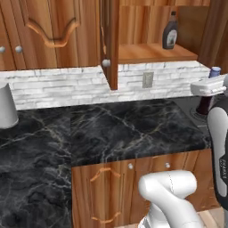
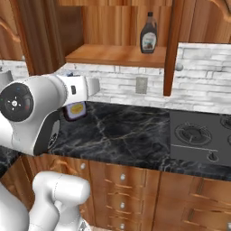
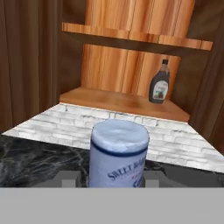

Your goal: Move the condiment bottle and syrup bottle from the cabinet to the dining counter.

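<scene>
Condiment bottle sitting between the gripper fingers, jaws half-closed gripping it; syrup bottle standing on cabinet shelf beyond.

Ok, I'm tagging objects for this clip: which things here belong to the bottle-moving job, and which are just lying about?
Job: condiment bottle, held in the gripper; syrup bottle, standing on the shelf of the open cabinet.
Lying about: wall outlet; stove; white canister.

Partly legible print "SWEET BA…" on the condiment bottle, just below its cap. Remaining letters cut off. Label on the syrup bottle too small to read.
</scene>
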### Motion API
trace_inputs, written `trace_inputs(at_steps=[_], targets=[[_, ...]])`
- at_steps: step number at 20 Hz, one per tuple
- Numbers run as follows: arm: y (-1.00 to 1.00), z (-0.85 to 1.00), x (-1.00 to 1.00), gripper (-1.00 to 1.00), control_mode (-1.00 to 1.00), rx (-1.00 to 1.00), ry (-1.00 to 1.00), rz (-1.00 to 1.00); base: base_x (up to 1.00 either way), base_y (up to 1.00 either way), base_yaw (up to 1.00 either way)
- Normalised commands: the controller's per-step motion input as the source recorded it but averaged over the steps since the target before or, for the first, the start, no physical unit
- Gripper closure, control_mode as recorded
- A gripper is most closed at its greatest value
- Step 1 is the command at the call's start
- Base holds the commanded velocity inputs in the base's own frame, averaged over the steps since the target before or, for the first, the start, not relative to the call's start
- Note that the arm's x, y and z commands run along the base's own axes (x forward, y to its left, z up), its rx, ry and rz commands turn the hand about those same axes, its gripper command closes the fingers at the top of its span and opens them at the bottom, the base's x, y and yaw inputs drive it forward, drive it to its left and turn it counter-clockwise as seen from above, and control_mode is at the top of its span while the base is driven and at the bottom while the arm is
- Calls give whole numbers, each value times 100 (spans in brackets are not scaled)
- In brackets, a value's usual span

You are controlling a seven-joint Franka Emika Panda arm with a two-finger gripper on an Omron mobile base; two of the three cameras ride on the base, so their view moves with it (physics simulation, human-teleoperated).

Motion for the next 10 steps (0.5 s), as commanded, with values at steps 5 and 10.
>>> trace_inputs(at_steps=[5,10], targets=[[0,0,0,100,100,0,0,0,-43,21,38],[0,0,0,100,100,0,0,0,-34,-17,25]])
